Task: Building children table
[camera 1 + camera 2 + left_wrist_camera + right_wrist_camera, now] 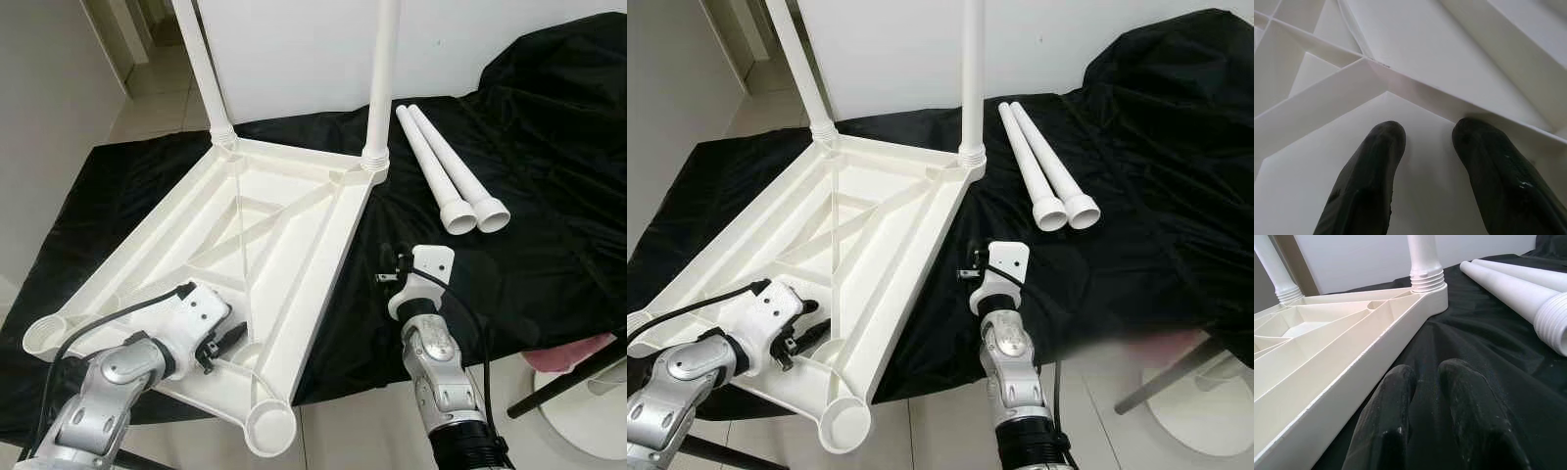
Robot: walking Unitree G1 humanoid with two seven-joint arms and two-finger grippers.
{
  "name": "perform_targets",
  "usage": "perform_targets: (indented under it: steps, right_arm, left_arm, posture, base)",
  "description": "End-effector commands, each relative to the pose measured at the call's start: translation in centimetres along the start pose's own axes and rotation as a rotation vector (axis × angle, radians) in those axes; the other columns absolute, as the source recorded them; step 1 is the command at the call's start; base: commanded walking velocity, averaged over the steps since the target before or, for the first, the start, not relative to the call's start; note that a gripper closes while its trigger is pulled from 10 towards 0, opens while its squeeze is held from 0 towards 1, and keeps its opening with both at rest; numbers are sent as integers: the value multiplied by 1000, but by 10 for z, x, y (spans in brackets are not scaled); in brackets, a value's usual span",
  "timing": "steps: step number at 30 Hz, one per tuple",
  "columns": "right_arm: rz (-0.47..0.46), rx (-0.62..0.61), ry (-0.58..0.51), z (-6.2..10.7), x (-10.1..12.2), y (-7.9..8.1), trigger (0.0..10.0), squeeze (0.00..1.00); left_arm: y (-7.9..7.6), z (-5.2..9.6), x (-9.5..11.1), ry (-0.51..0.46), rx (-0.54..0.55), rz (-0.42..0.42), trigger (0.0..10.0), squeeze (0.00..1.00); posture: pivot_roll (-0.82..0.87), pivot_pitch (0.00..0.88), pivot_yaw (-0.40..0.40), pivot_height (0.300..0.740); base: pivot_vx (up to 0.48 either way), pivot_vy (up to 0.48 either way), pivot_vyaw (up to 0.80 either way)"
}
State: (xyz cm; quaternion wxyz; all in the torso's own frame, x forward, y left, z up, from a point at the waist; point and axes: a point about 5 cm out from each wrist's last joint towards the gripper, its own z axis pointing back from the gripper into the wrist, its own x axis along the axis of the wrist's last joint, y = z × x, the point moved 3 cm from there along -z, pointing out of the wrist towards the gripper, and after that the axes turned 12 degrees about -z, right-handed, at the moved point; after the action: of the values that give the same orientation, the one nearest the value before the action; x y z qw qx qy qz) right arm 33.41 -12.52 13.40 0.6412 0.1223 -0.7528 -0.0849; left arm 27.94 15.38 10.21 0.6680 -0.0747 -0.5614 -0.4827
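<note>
A white children's table top [318,257] lies upside down on a black cloth [549,215]. Two white legs [382,78] [201,59] stand screwed into its far corners. The near corner socket [269,429] and the left corner socket [44,338] are empty. Two loose legs [446,166] lie side by side on the cloth to the right. My left gripper [230,338] [1425,132] hovers open over the ribbed underside near the front, holding nothing. My right gripper [390,266] [1425,369] is partly open, low over the cloth just right of the table's edge.
A white wall [294,49] rises behind the cloth, and tiled floor [147,108] shows at the back left. At the lower right are a black bar [578,377], something pink [573,352] and a round white base [588,416].
</note>
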Motion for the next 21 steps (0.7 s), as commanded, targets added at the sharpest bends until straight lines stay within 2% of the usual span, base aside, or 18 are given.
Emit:
perform_targets:
  steps: [1, 2, 3, 4, 7, 8, 10, 11, 12, 14, 15, 19, 20, 21]
  right_arm:
    - [2, 2, 27, 1, -6, 2, 10000, 0]
    - [4, 2, 28, 1, -6, 2, 10000, 0]
    - [4, 2, 28, 1, -6, 2, 10000, 0]
    - [9, 3, 30, 1, -7, 1, 10000, 0]
    - [11, 2, 31, 2, -7, 0, 10000, 0]
    - [14, 2, 31, 2, -7, -2, 10000, 0]
    - [14, 2, 31, 2, -7, -2, 10000, 0]
    - [19, 2, 33, 3, -7, -3, 10000, 0]
    - [25, 1, 34, 4, -7, -6, 10000, 0]
    - [29, 1, 35, 5, -7, -7, 10000, 0]
    - [31, 0, 37, 6, -7, -9, 10000, 0]
    - [37, 0, 39, 7, -8, -10, 10000, 0]
    - [44, -1, 45, 8, -8, -13, 10000, 0]
    - [52, -1, 49, 9, -9, -15, 10000, 0]
  left_arm:
    - [21, 11, -5, -3, 61, 31, 10000, 0]
    - [30, 16, -6, -10, 82, 39, 10000, 0]
    - [30, 16, -6, -10, 82, 39, 10000, 0]
    - [37, 24, -4, -43, 65, 33, 10000, 0]
    - [32, 27, -1, -51, 15, 31, 10000, 0]
    - [27, 28, 3, -73, -25, 54, 10000, 0]
    - [27, 28, 3, -73, -25, 54, 10000, 0]
    - [20, 31, 7, -96, -74, 78, 10000, 141]
    - [13, 33, 11, -122, -122, 84, 10000, 969]
    - [8, 35, 14, -137, -152, 86, 10000, 969]
    - [4, 37, 14, -138, -179, 95, 10000, 1000]
    - [1, 40, 15, -146, -204, 102, 10000, 1000]
    - [-9, 46, 13, -119, -280, 104, 10000, 1000]
    - [-18, 53, 11, -89, -346, 102, 10000, 141]
  posture:
    - [-16, 67, 106, 740]
    - [-16, 67, 106, 740]
    - [-16, 67, 106, 740]
    - [-16, 67, 106, 740]
    - [-13, 65, 104, 740]
    - [-11, 63, 106, 740]
    - [-11, 63, 106, 740]
    - [-11, 63, 107, 740]
    - [-10, 61, 105, 740]
    - [-10, 61, 105, 740]
    - [-10, 60, 103, 740]
    - [-10, 59, 102, 740]
    - [-8, 57, 95, 740]
    - [-6, 53, 86, 740]
  base:
    - [0, 0, 0]
    - [0, 0, 0]
    - [0, 0, 0]
    - [0, 0, 0]
    - [0, 0, 0]
    - [0, 0, 0]
    - [0, 0, 0]
    - [0, 0, 0]
    - [0, 0, 0]
    - [0, 0, 0]
    - [0, 0, 0]
    - [0, 0, 0]
    - [0, 0, 0]
    - [0, 0, 0]
